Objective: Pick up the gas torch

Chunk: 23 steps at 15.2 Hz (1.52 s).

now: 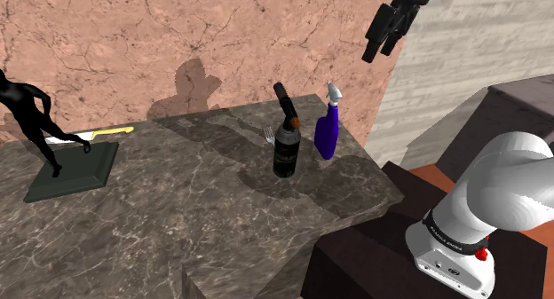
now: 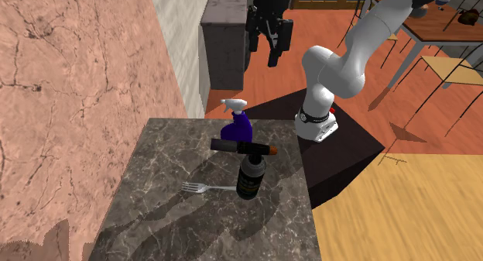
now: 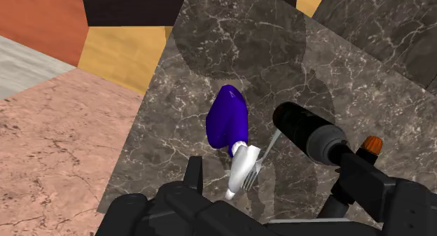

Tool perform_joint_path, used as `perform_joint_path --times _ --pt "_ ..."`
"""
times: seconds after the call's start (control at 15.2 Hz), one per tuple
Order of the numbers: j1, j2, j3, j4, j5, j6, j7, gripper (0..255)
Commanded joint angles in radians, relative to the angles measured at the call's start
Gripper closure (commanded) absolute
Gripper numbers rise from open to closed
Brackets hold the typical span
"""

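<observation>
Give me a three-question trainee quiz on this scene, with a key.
1. True or false: the gripper is open and holds nothing.
2. What lies on the counter by the upright torch? A fork, B spoon, C cup.
3. Fill in: the spray bottle has a ___ body.
Key: 1 true; 2 A; 3 blue.
</observation>
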Motion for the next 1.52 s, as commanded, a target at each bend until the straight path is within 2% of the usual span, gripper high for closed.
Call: perform_joint_path --times 0.0,0.59,1.06,1.12,1.45 --pt "0.000 0.000 0.000 0.000 0.000 0.000 0.000 0" --pt "-0.053 0.244 0.241 0.081 0.065 0.111 0.404 0" --pt "-0.103 0.518 0.401 0.238 0.031 0.171 0.729 0" --pt "-0.106 0.543 0.411 0.254 0.024 0.174 0.757 0" --pt "-0.103 0.544 0.415 0.188 0.026 0.242 0.755 0"
